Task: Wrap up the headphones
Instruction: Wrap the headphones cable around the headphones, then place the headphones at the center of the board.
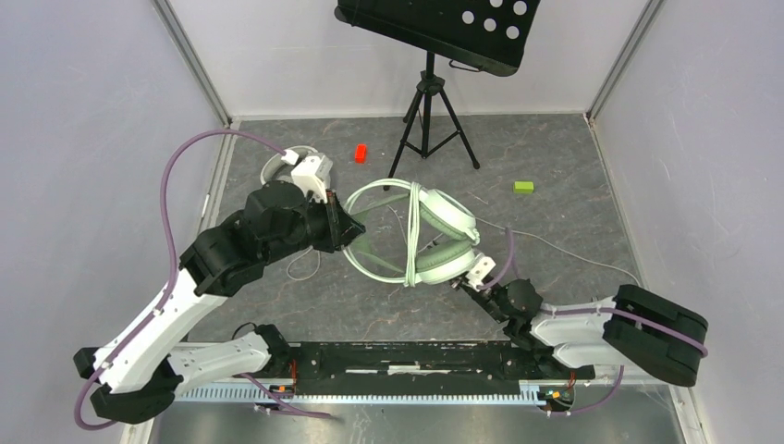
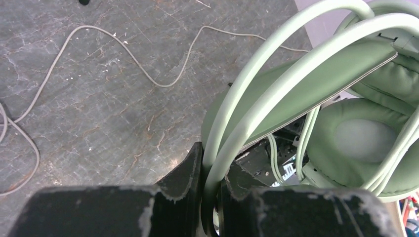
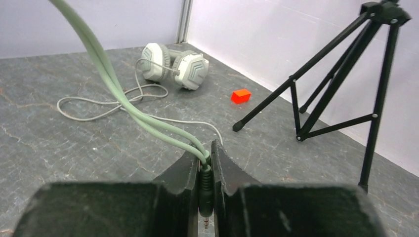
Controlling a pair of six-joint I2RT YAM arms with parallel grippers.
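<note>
- Pale mint-green over-ear headset with round cushions (image 1: pixel 448 227): just on the near side of the black tripod stand (image 1: pixel 427 120). Its headband (image 2: pixel 276 84) arches left and its earcups face the right arm.
- Left gripper (image 2: pixel 212 165): clamped on the headband.
- Right gripper (image 3: pixel 206 158): nearest the loose end, nipped tight on the jack plug.
- Thin pale-green cable (image 3: pixel 118 89): its turns cross the headband beside the cushions, running toward and away from the tripod.
- Jack plug (image 3: pixel 205 197): tip points back at the wrist. Probably the last tuck to make.
</note>
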